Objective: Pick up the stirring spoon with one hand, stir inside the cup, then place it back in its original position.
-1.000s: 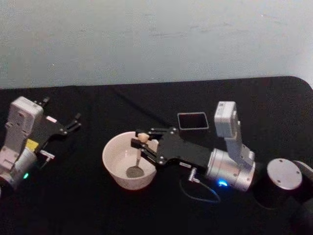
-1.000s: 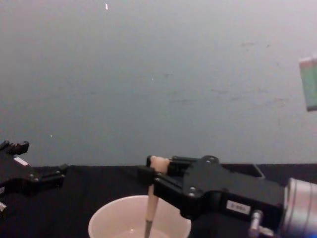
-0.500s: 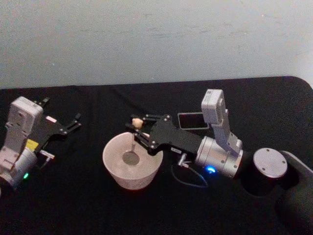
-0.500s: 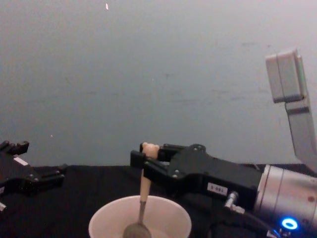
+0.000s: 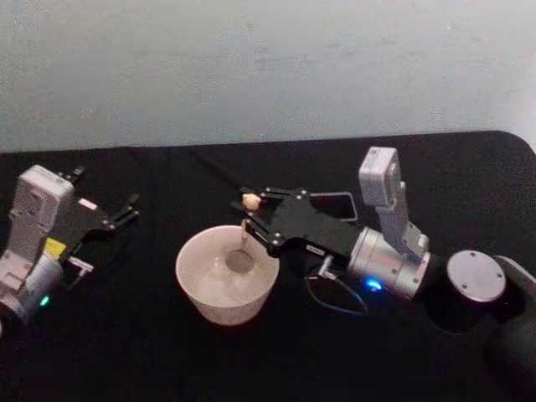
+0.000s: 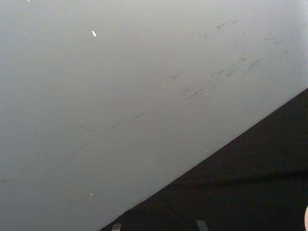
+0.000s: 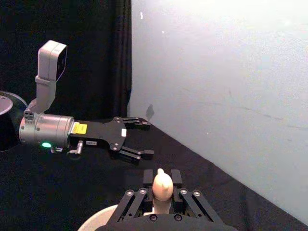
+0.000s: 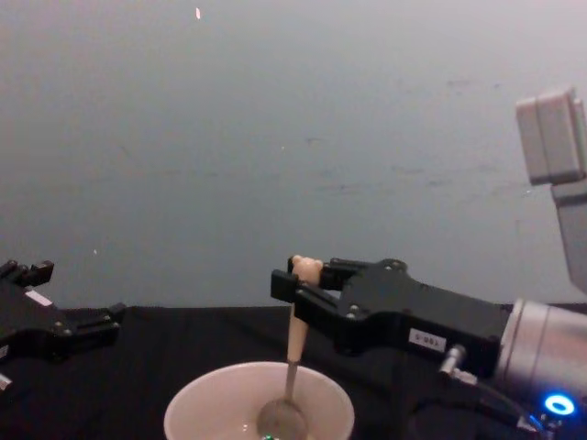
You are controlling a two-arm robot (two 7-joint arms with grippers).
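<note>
You're mid-stir: your right gripper (image 5: 251, 214) clamps the spoon (image 8: 293, 341) just below its bear head, with the bowl end down inside the cup (image 5: 189, 266). Next, lift it clear of the rim and carry it to the dark holder (image 5: 342, 203) behind. The left gripper (image 5: 121, 213) is parked and spread wide.

Dim, even light keeps the black table (image 5: 151, 360) dark while the pale wall (image 7: 226, 53) glares.
</note>
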